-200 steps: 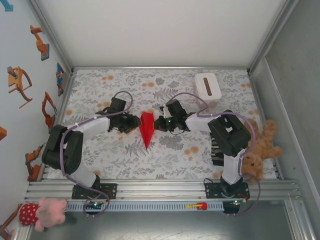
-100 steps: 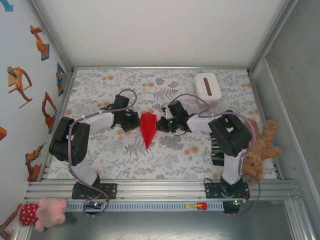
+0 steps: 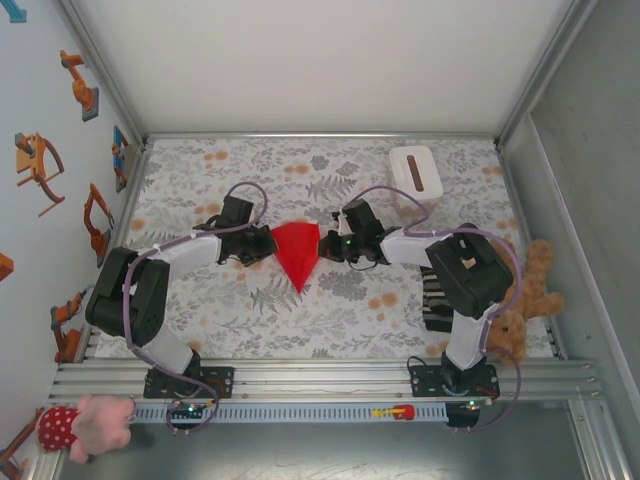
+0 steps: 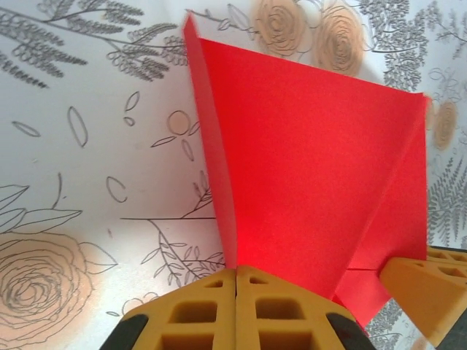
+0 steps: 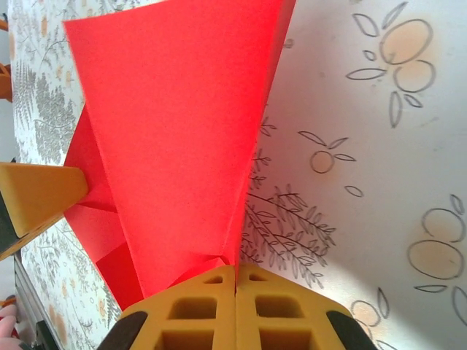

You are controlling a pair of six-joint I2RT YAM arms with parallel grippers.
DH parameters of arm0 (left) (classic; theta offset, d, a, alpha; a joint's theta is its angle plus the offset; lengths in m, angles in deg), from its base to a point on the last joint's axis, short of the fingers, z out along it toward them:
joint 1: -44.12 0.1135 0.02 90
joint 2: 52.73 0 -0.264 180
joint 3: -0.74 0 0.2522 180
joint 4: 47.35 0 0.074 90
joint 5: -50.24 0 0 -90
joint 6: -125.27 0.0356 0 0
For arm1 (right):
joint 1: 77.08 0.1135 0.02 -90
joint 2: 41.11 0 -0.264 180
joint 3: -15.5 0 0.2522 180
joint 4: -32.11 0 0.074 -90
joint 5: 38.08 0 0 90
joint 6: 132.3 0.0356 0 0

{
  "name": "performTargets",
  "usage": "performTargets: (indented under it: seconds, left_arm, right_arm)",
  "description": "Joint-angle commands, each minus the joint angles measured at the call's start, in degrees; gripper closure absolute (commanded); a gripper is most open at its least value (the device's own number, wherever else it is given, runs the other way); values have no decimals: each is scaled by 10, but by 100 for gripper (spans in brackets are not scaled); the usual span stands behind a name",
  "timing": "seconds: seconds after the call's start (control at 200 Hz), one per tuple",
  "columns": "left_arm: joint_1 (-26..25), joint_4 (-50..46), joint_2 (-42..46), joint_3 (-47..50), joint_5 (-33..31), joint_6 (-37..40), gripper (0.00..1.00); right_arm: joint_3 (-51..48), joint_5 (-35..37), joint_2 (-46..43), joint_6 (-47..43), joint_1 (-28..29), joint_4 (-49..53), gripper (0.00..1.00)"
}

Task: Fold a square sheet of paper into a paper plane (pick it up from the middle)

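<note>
Two grippers, one bit of paper. The paper plane point(image 3: 298, 255) is a single bright red kite shape in the middle of the flowery tablecloth point(image 3: 250, 310), with its sharp tip pointing back at the arm bases. The left gripper point(image 3: 270, 243) is clamped on the plane's left edge. The right gripper point(image 3: 322, 243) is clamped on the right edge, so the paper is spread between them.

In the left wrist view the yellow fingers point(image 4: 197, 313) are pressed tight together where the red sheet point(image 4: 306, 168) runs in. It looks the same in the right wrist view, fingers point(image 5: 193, 313) shut on the paper point(image 5: 182, 124).

Other stuff: one white box point(image 3: 415, 172) with a dark slot at the far right, one brown teddy point(image 3: 520, 300) off the right side, and one pink plush point(image 3: 95, 422) at the near left. Several orange robot-arm stickers point(image 3: 38, 160) are on the left wall.
</note>
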State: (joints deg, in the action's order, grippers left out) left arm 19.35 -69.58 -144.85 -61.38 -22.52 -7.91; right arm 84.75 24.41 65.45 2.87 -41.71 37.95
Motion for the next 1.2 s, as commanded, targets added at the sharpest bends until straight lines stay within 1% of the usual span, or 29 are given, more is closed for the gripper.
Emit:
performTargets:
  seconds: [0.0,0.21,0.265,0.366,0.436,0.466,0.531,0.581,0.631,0.721,0.856,1.027,1.197]
  left_arm:
    - [-3,16,1,14,-12,-16,95]
    - [-4,23,-13,16,-6,-22,94]
    - [-3,21,-17,13,-4,-21,94]
    - [-3,23,-22,10,2,-20,94]
    - [-3,22,-24,8,6,-19,94]
    - [-4,22,-24,7,7,-18,93]
    - [-3,22,-24,8,10,-18,94]
    - [-4,22,-25,8,10,-18,94]
    - [-4,23,-27,8,11,-18,94]
    - [-4,24,-28,7,11,-19,94]
    - [-5,27,-30,7,12,-22,94]
    - [-5,25,-28,5,15,-21,94]
    - [-5,26,-26,5,19,-21,94]
  right_arm:
    - [-5,21,1,8,-5,4,98]
    - [3,19,14,10,-6,14,97]
    - [6,18,12,8,-6,20,96]
    - [15,21,-7,-4,-6,43,85]
    - [22,33,-35,-32,-6,76,71]
    - [25,40,-45,-45,-5,92,67]
    - [28,60,-69,-69,-5,125,61]
    - [27,67,-83,-80,-3,140,59]
    - [27,67,-89,-84,3,151,58]
    - [37,81,-86,-91,29,170,57]
    - [66,101,-54,-92,70,190,57]
    - [102,99,-11,-85,95,192,57]
    - [123,72,25,-80,108,179,58]
